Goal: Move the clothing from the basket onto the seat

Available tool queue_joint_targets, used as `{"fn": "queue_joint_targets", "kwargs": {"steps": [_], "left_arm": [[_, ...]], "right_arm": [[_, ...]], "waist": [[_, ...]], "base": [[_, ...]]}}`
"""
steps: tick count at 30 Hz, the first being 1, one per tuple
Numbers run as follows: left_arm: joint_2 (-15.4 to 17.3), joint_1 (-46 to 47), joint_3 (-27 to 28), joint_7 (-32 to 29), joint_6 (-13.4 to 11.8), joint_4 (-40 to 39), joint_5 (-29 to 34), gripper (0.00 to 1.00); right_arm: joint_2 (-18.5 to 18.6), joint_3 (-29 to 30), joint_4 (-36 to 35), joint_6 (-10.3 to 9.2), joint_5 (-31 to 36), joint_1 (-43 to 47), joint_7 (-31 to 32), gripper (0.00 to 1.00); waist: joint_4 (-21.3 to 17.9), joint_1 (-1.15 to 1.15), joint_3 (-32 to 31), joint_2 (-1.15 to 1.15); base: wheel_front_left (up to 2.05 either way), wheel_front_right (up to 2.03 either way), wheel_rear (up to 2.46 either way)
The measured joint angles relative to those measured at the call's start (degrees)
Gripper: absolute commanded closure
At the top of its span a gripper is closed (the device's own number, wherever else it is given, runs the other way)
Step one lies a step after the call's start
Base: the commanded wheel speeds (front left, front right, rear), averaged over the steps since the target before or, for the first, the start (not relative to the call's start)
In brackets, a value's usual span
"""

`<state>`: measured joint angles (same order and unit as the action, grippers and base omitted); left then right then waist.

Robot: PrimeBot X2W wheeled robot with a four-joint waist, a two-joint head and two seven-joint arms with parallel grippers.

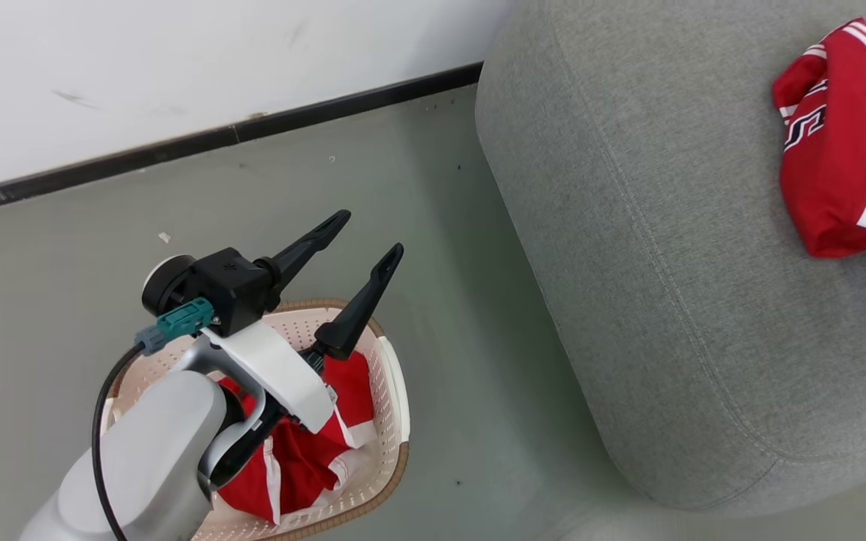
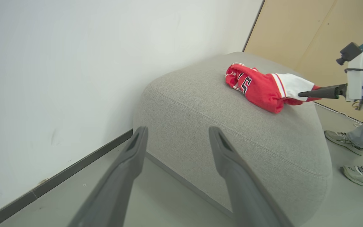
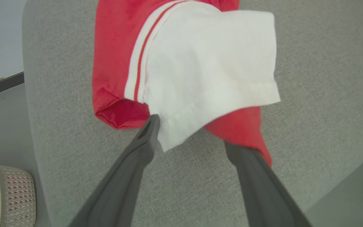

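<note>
One piece of red and white clothing (image 1: 839,150) lies on the grey seat (image 1: 666,263). In the right wrist view my right gripper (image 3: 194,135) stands open at the near edge of this clothing (image 3: 200,63), whose white panel lies between the fingers (image 3: 151,126). More red clothing (image 1: 305,458) fills the cream basket (image 1: 395,391) on the floor. My left gripper (image 1: 369,234) hangs open and empty above the basket. In the left wrist view its spread fingers (image 2: 137,142) point toward the seat (image 2: 216,110). The right gripper (image 2: 310,94) touches the clothing (image 2: 260,88) there.
A white wall with a dark baseboard (image 1: 215,139) runs behind the basket. Grey floor separates the basket and the seat. A person's shoes (image 2: 342,142) stand on the floor beyond the seat, near a tan panel (image 2: 310,31). The basket's corner (image 3: 14,195) shows beside the seat.
</note>
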<state>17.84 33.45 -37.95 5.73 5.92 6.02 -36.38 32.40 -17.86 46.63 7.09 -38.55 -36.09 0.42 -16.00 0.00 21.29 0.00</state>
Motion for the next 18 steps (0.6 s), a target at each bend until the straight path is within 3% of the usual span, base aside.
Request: {"fn": "queue_joint_targets", "kwargs": {"steps": [18], "left_arm": [[-0.1, -6.0, 3.6, 4.5, -1.3, 4.0, -2.9, 0.00]], "right_arm": [[3.7, -3.4, -7.7, 0.00, -3.3, 5.6, 2.9, 0.00]], "waist": [[-1.2, 0.00, -8.2, 0.00]], "base": [[0.00, 0.00, 0.00]]}}
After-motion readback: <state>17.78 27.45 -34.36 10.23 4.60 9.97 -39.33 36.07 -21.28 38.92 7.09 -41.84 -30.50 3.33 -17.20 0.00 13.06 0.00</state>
